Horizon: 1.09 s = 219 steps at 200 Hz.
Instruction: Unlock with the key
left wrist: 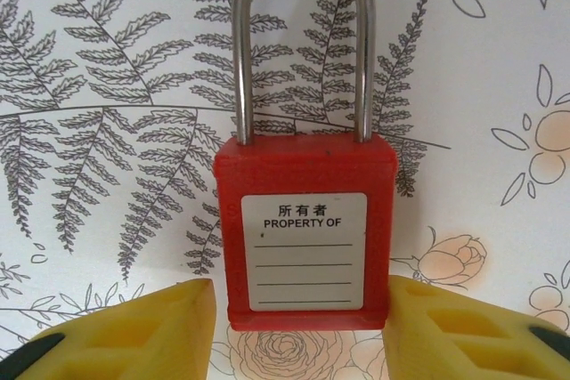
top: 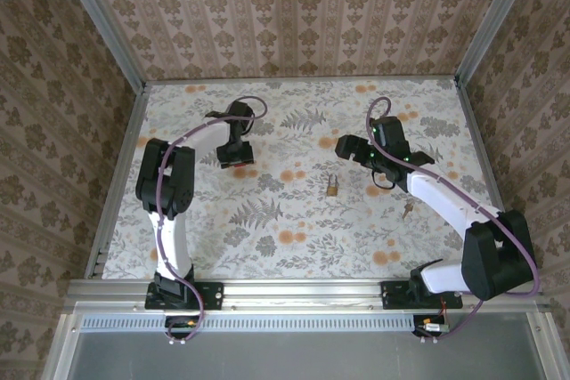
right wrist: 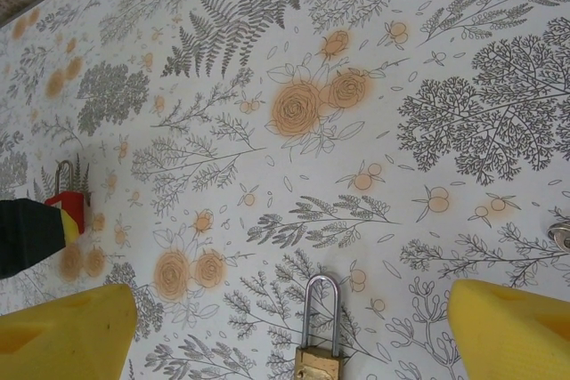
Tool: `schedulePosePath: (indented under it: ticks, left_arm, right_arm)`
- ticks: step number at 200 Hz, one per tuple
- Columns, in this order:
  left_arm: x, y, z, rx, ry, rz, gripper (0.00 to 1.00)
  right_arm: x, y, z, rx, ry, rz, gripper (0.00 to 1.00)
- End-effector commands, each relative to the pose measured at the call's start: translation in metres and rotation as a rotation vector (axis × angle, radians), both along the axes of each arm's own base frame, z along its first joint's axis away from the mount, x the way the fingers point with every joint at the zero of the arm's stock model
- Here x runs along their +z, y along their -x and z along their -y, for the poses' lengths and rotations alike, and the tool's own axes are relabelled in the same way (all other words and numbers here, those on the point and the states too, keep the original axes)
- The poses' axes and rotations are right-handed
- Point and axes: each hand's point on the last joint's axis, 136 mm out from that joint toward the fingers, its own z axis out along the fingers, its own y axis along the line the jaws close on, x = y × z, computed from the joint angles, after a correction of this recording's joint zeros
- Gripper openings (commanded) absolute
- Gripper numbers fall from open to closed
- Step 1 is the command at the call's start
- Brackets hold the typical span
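Nearest to the arm bases, on the flowered table (top: 294,251), lies a small thing just beside the right arm's white forearm. I take it for the key (top: 407,211), though it is too small to be sure. It is flat on the cloth, and no finger touches it. A little farther and to the left lies a brass padlock (top: 331,188), alone and also not held.

Farther again, on the left, the left gripper (left wrist: 301,304) is over a red padlock (left wrist: 307,238). Its yellow fingers (left wrist: 151,327) stand on both sides of the red body, very close to it. Whether they already press it, I cannot tell. The steel loop points away from the wrist. I think this hold is meant to steady the lock for the key.

The right gripper (right wrist: 294,300) hangs with its fingers wide apart and carries nothing, probably so that it is free to fetch the key. The key is well apart from both pairs of fingers, nearer and to the right of the right gripper.
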Motion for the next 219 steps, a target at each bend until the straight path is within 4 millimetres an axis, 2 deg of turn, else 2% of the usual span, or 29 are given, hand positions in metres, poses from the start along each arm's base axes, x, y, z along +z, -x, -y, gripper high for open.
schedulePosePath:
  ticks: [1,32,65,69,92,110,122,147,152,165,186,197,200,219]
  left_arm:
    - [0.009,0.001,0.003,0.021,0.02,0.028,0.46]
    - [0.003,0.01,0.011,0.025,0.03,0.028,0.43]
    - [0.007,0.027,0.012,0.05,0.037,0.034,0.41]
    - [0.008,0.034,0.023,0.026,0.042,0.034,0.41]
    - [0.009,0.062,0.035,0.02,0.048,0.028,0.43]
    - [0.001,0.085,0.051,0.012,0.072,0.02,0.43]
    - [-0.002,0.095,0.054,0.012,0.064,0.02,0.44]
    - [-0.011,0.106,0.067,-0.012,0.093,-0.004,0.5]
    - [-0.012,0.107,0.068,-0.02,0.087,-0.003,0.51]
    - [-0.009,0.109,0.07,-0.036,0.084,-0.001,0.59]
    - [0.011,0.109,0.074,-0.085,0.098,0.043,0.7]
    - [0.023,0.11,0.072,-0.109,0.099,0.071,0.8]
    - [0.026,0.11,0.073,-0.114,0.101,0.077,0.82]
    - [0.045,0.114,0.072,-0.158,0.126,0.125,0.88]
  right_arm:
    - [-0.003,0.008,0.004,0.012,0.035,-0.003,0.91]
    - [-0.008,0.011,0.008,0.002,0.046,-0.013,0.91]
    - [-0.01,0.014,0.01,-0.001,0.049,-0.022,0.91]
    - [-0.01,0.014,0.01,-0.002,0.051,-0.024,0.91]
    - [-0.017,0.018,0.016,-0.023,0.08,-0.051,0.91]
    - [-0.028,0.021,0.033,-0.078,0.161,-0.087,0.9]
    - [-0.036,0.023,0.048,-0.123,0.238,-0.122,0.88]
    - [-0.045,0.025,0.071,-0.175,0.37,-0.166,0.8]
    - [-0.056,0.025,0.075,-0.178,0.395,-0.193,0.79]
    - [-0.063,0.025,0.084,-0.202,0.408,-0.229,0.73]
    - [-0.073,0.038,0.096,-0.271,0.371,-0.277,0.6]
    - [-0.079,0.048,0.106,-0.309,0.368,-0.291,0.6]
    - [-0.073,0.051,0.109,-0.331,0.36,-0.277,0.59]
    - [-0.077,0.074,0.132,-0.422,0.341,-0.303,0.62]
